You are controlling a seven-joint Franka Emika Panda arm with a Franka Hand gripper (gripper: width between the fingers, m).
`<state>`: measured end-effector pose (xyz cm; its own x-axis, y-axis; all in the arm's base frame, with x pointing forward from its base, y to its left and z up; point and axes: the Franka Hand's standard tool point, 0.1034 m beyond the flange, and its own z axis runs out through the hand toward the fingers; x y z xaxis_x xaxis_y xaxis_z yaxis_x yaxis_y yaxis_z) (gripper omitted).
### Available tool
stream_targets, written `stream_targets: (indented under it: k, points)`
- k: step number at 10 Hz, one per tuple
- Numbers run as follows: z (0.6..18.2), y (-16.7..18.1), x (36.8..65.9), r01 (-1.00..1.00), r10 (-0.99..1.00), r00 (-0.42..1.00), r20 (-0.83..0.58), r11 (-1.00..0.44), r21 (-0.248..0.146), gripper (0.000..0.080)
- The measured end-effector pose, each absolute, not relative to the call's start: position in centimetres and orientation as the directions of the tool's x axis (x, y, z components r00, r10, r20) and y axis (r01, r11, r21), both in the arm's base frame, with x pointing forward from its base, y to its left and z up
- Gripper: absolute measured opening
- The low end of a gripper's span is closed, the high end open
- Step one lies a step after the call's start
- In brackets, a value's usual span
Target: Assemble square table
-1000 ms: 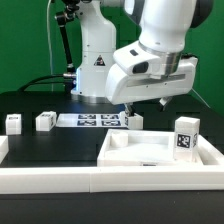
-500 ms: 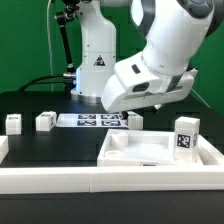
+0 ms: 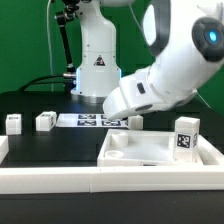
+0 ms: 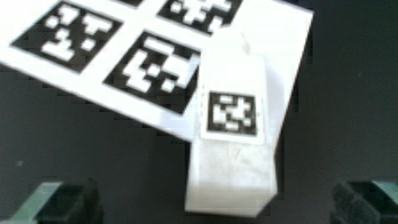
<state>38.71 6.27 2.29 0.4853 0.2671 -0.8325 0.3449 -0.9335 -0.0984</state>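
The large white plastic square tray-like top (image 3: 150, 152), with its raised rim, lies flat on the black desk (image 3: 60, 148) at about four o'clock in the exterior view. A small white block leg (image 3: 185, 137) stands upright at the top's three-o'clock edge, with its black-and-white tag facing the camera. Two more white block legs sit well apart from the top at nine o'clock: the outer leg (image 3: 13, 123) and, near it, the inner leg (image 3: 45, 121).

A fourth leg (image 3: 134, 122) rests near the middle of the desk, at the three-o'clock end of the flat white marker board (image 3: 95, 121). In the wrist view this fourth leg (image 4: 235, 125) shows one tag on its upper face. One end meets the marker board (image 4: 125, 50), but it cannot be told whether it lies on the board or just beside it.

The dark fingers (image 4: 59, 200) are released and spread wide. One stands on each side of the fourth leg, and both are clear of it. The white robot arm (image 3: 170, 75) leans over that leg from two o'clock. A long white border rail (image 3: 50, 178) runs along the desk's six-o'clock edge.
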Motion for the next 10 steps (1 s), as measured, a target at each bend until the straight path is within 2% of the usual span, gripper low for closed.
stream_targets:
  k: [2,5,9,10]
  points:
    - [1.8,6.1,38.0,0.330,0.237,0.421,-0.876,-0.939,-0.096,0.0649]
    - [1.2,6.0,37.8,0.325,0.227,0.442,-0.868,-0.942,-0.081,0.0649]
    - [0.4,5.8,37.3,0.326,0.230,0.455,-0.860,-0.942,-0.079,0.0649]
    - [0.4,5.8,37.3,0.326,0.230,0.455,-0.860,-0.942,-0.080,0.0563]
